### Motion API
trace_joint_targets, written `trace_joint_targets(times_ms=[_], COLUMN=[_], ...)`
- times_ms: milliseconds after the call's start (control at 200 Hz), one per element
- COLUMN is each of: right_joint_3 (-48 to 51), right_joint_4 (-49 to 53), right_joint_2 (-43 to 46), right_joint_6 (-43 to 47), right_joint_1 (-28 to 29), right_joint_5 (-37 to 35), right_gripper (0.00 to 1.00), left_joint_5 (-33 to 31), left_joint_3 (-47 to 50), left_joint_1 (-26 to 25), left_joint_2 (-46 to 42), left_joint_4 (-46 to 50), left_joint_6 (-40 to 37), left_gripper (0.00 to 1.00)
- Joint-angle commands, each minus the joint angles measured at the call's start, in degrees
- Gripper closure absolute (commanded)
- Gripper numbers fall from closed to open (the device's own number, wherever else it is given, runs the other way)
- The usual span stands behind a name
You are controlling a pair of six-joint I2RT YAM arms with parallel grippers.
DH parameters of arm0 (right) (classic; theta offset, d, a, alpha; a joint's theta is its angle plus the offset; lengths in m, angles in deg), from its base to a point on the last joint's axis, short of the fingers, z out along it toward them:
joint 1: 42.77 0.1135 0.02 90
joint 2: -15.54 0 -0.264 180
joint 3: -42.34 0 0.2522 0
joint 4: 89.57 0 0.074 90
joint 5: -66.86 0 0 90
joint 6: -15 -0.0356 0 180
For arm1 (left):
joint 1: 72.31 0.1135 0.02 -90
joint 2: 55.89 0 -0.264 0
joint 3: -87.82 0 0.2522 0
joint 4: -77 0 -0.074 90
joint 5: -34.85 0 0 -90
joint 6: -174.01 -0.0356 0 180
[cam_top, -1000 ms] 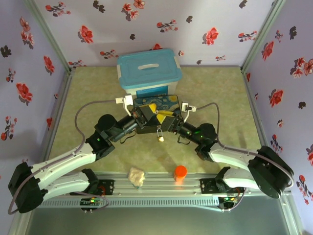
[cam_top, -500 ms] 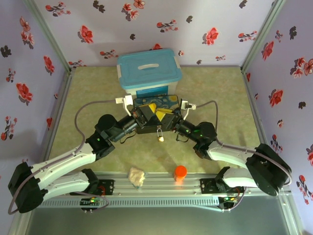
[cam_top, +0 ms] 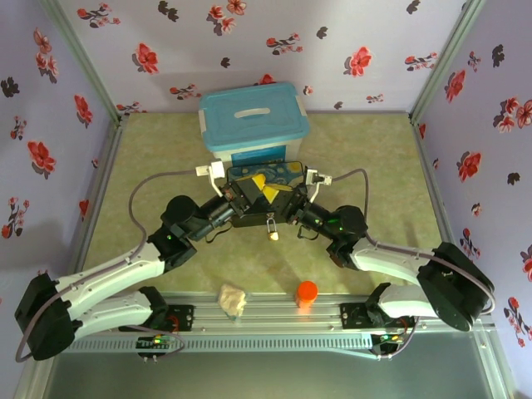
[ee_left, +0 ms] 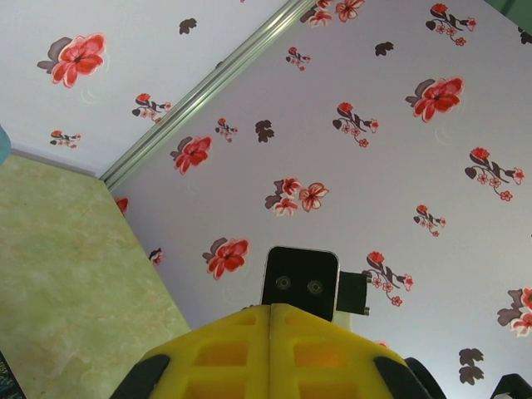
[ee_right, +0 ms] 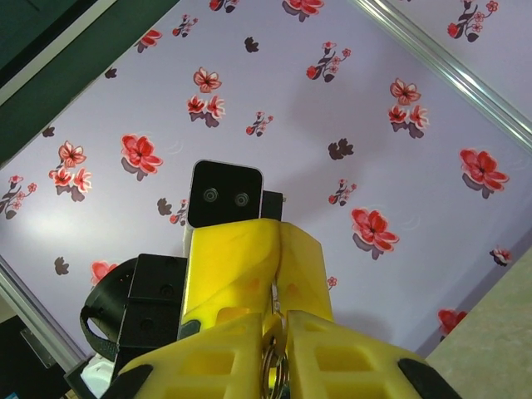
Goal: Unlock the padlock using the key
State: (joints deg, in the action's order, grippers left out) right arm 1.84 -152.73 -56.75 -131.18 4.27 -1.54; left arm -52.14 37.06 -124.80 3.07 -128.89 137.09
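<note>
The padlock (cam_top: 272,229), brass with a thin silver shackle, dangles just below where the two grippers meet over a painted tin box (cam_top: 287,171). My right gripper (ee_right: 275,326) is shut on the key (ee_right: 274,293), a thin sliver rising from a silver key ring (ee_right: 273,366) pinched between its yellow fingers (ee_right: 332,357). The sliver's top reaches the seam of the left gripper's fingers (ee_right: 241,266); whether they pinch it is unclear. My left gripper (ee_left: 270,312) is shut, its pads pressed flat together. In the top view the left gripper (cam_top: 261,184) and right gripper (cam_top: 277,194) touch tip to tip.
A blue-lidded plastic box (cam_top: 253,120) stands right behind the tin. An orange cylinder (cam_top: 307,293) and a crumpled pale wad (cam_top: 232,299) lie near the front rail. Flowered walls close in three sides. Olive table (cam_top: 391,183) lies open left and right.
The right arm has risen slightly. The padlock still hangs in the same spot and the left gripper stays shut, while the right one has closed.
</note>
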Motion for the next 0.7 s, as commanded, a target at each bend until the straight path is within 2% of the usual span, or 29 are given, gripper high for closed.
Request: trace_joint_targets(times_ms=[0,175,270,300,365,395,440,485,585,695], right_joint_3=[-0.8,-0.1,0.7,1.0,1.8,2.2,2.6,2.9,2.4,-1.0], right_joint_4=[-2.4,-2.4,-2.4,-2.4,-2.1,-1.3,1.2,4.9,18.1,42.9], right_joint_2=[-0.4,-0.1,0.2,0.4,0.8,1.1,1.8,3.0,6.6,11.7], right_joint_6=[0.2,0.5,0.9,0.9,1.2,1.4,2.0,3.1,6.2,11.3], right_joint_1=[0.4,0.4,0.4,0.4,0.4,0.4,0.4,0.4,0.3,0.4], right_joint_5=[0.8,0.1,-0.7,-1.0,-1.8,-2.1,-2.9,-3.8,-7.5,-15.1], right_gripper=[0.90,0.98,1.00,1.00,1.00,1.00,1.00,1.00,1.00,1.00], left_joint_5=[-0.3,-0.8,-3.4,-3.9,-4.7,-5.4,-7.2,-9.3,-13.0,-15.0], left_joint_3=[1.2,2.2,2.4,2.2,2.4,2.5,2.3,1.5,-1.0,-5.4], left_joint_1=[-0.2,-0.2,-0.2,-0.2,-0.1,-0.1,-0.1,-0.1,-0.1,-0.1], left_joint_2=[0.3,-0.3,-1.2,-1.7,-2.6,-3.4,-4.4,-5.5,-6.6,-4.8], left_joint_4=[-4.6,-5.3,-1.7,-0.2,1.0,2.0,5.0,9.0,19.7,33.1], left_joint_6=[0.9,0.9,0.6,-0.1,-1.6,-2.1,-2.8,-3.5,-6.0,-9.1], left_gripper=[1.00,1.00,1.00,0.89,0.48,0.36,0.25,0.19,0.17,0.16])
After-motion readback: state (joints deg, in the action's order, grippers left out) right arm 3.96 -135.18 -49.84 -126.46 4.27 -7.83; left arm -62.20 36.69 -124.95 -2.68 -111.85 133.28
